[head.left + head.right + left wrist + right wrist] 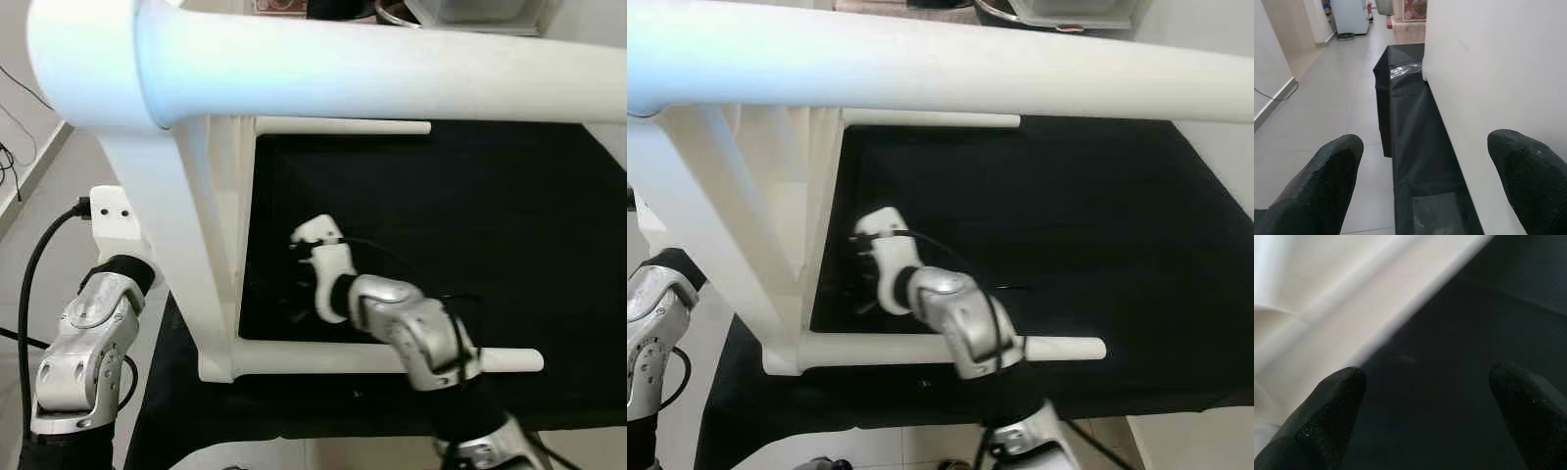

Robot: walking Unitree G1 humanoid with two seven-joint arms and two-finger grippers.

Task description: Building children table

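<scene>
The white frame (211, 294) is lying tilted on the black cloth (470, 215), and the right gripper (1425, 396), fingers spread and empty, is moving quickly just inside it near its upright, where a slow, square closing would likely be needed.

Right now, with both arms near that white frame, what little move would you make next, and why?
Probably ease the right tool toward the white wooden table frame and close on its upright. Its fingers are open over the black cloth with the frame just beside them, holding nothing; the left tool is open too.
</scene>
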